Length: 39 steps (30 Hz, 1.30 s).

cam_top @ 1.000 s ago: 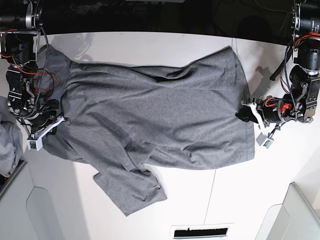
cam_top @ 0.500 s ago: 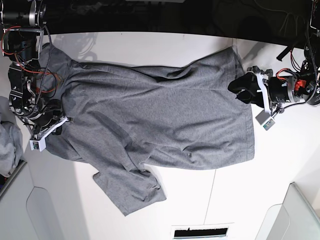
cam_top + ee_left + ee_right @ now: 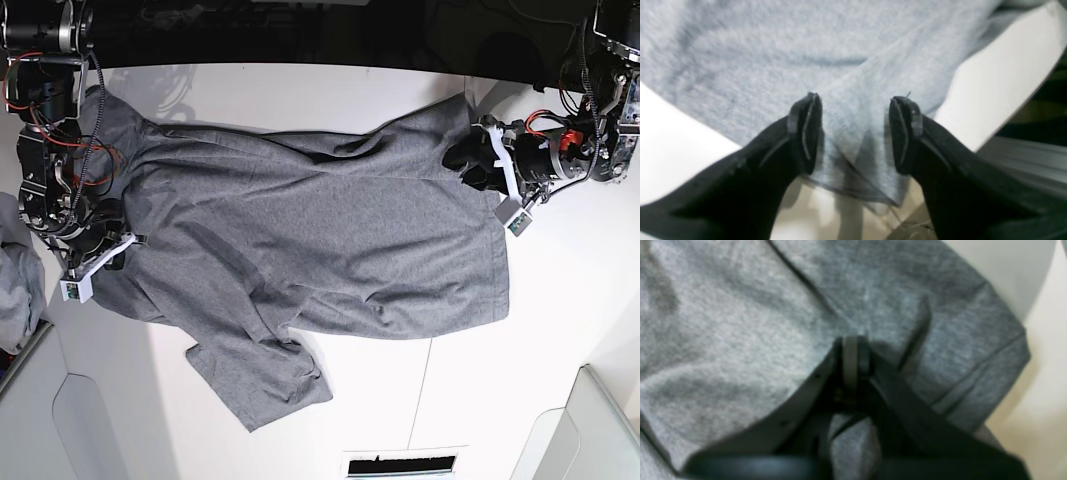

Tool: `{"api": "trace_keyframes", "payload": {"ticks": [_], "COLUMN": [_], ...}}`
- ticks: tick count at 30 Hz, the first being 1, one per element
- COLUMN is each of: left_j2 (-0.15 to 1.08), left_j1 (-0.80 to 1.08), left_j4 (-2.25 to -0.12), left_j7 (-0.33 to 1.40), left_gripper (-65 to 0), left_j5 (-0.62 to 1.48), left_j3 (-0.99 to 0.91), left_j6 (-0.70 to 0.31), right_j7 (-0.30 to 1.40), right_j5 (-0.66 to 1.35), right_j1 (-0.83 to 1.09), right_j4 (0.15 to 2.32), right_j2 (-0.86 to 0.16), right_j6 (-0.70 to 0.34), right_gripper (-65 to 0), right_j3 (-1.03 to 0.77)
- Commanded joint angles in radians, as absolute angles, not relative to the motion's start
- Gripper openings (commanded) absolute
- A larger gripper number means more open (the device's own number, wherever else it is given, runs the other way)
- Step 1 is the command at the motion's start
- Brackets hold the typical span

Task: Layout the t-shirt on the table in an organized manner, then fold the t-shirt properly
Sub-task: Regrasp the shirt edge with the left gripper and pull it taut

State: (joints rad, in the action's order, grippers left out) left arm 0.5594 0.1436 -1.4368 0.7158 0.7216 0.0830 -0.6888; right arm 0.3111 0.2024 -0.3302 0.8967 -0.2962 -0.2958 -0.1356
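Two arms are working the shirt (image 3: 320, 240) on the bench (image 3: 300, 90): right jaws (image 3: 853, 356) pinching cloth as an anchor, left jaws (image 3: 855, 130) spread over the hem corner, ready to straighten it.

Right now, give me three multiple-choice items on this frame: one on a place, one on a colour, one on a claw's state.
1. Where is the left claw?
A. over the t-shirt's hem edge
B. over a bin
C. off the table

2. The t-shirt's colour?
A. red
B. heather grey
C. black

3. The right claw is:
A. wide open
B. shut on the t-shirt
C. holding a label

Key: 1 A, grey fabric lies between its spread fingers; 2 B, grey in every view; 3 B, fingers pinched together with cloth bunched beneath.
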Motion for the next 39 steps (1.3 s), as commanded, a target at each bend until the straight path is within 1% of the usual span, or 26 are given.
{"api": "trace_keyframes", "payload": {"ticks": [1,8,9,11,12,13,17,18,19,20,21,26,35,39], "left_j2": [0.566,0.562,0.562,0.562,0.562,0.562,0.562,0.562,0.563,0.563,0.563,0.571,0.646,0.662], "left_j1": [0.133,0.134,0.134,0.134,0.136,0.137,0.139,0.139,0.139,0.139,0.139,0.189,0.386,0.397], "left_j4": [-1.443,-1.440,-1.440,-1.440,-1.440,-1.440,-1.440,-1.440,-1.440,-1.440,-1.440,-1.485,-1.811,-1.829], "left_j7": [0.691,0.674,0.674,0.678,0.678,0.678,0.677,0.677,0.680,0.685,0.689,0.696,0.734,0.716], "left_gripper": [-29.7,-30.3,-33.0,-45.1,-49.6,-50.8,-50.8,-52.1,-56.3,-62.7,-65.0,-65.0,-65.0,-65.0], "left_j5": [0.727,0.724,0.724,0.724,0.724,0.724,0.720,0.720,0.720,0.720,0.721,0.747,0.762,0.739], "left_j3": [0.074,0.075,0.075,0.075,0.075,0.075,0.075,0.075,0.075,0.075,0.075,0.075,0.075,0.073], "left_j6": [-0.698,-0.698,-0.698,-0.698,-0.698,-0.698,-0.698,-0.698,-0.698,-0.698,-0.698,-0.698,-0.698,-0.698], "right_j7": [0.293,0.293,0.293,0.293,0.293,0.293,0.293,0.292,0.292,0.292,0.292,0.292,0.288,0.288], "right_j5": [0.209,0.210,0.210,0.209,0.209,0.210,0.210,0.210,0.210,0.210,0.210,0.200,0.199,0.199], "right_j1": [-0.356,-0.356,-0.356,-0.356,-0.356,-0.356,-0.356,-0.356,-0.357,-0.357,-0.357,-0.356,-0.357,-0.357], "right_j4": [0.912,0.912,0.912,0.912,0.913,0.913,0.913,0.913,0.912,0.913,0.912,0.913,0.913,0.912], "right_j2": [-0.307,-0.307,-0.306,-0.304,-0.301,-0.300,-0.296,-0.296,-0.296,-0.296,-0.296,-0.297,-0.297,-0.297], "right_j6": [-0.300,-0.300,-0.300,-0.300,-0.300,-0.300,-0.300,-0.300,-0.300,-0.300,-0.300,-0.300,-0.300,-0.300], "right_gripper": [-65.0,-65.0,-65.0,-65.0,-65.0,-65.0,-65.0,-65.0,-65.0,-65.0,-65.0,-65.0,-65.0,-65.0], "right_j3": [-0.140,-0.140,-0.140,-0.140,-0.140,-0.140,-0.140,-0.140,-0.140,-0.140,-0.140,-0.140,-0.140,-0.140]}}
